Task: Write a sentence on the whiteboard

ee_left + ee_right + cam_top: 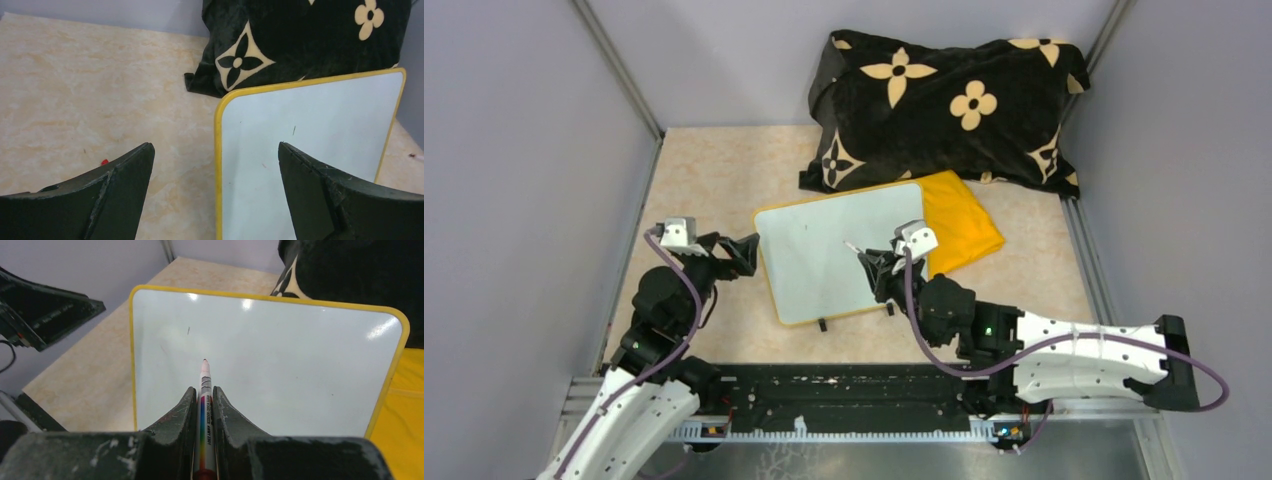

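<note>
The whiteboard with its yellow rim lies flat in the middle of the table; it also shows in the left wrist view and the right wrist view. Its surface is blank apart from a tiny dark mark; no red sentence shows. My right gripper is shut on a whiteboard marker with a rainbow stripe, tip forward over the board. My left gripper is open and empty, in the air just left of the board's left edge.
A black pillow with cream flower prints lies at the back right. A folded yellow cloth lies under the board's right side. Grey walls enclose the table. Two black clip feet sit at the board's near edge.
</note>
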Motion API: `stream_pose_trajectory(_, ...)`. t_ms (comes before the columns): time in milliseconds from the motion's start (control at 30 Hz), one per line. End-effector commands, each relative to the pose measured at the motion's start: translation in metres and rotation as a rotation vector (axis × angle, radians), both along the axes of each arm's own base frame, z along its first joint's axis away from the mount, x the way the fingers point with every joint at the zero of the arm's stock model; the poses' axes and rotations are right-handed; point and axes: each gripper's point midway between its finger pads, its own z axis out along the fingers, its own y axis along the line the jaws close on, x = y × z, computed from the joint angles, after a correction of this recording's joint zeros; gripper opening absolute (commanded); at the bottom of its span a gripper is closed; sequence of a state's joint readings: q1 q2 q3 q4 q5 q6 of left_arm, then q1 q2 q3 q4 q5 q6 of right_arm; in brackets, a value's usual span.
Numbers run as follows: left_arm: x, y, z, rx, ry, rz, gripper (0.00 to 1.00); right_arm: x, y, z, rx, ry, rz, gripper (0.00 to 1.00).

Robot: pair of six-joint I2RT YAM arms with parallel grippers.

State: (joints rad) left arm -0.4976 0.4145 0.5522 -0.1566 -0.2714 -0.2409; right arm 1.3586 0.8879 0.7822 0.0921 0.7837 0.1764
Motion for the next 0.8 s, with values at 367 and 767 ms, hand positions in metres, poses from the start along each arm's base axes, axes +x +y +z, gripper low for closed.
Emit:
stream_pose_trajectory(367, 0.001, -0.011, -0.013, -0.100, 0.088, -0.018, 0.98, -0.016, 0.025, -0.004, 0.025, -0.099, 0.158, 0.00)
stream_pose_trajectory(767, 0.004, -0.044, -0.034, 0.021, 0.221, -0.199, 0.96, -0.027, 0.031, 0.007, 0.067, -0.121, 0.237, 0.00)
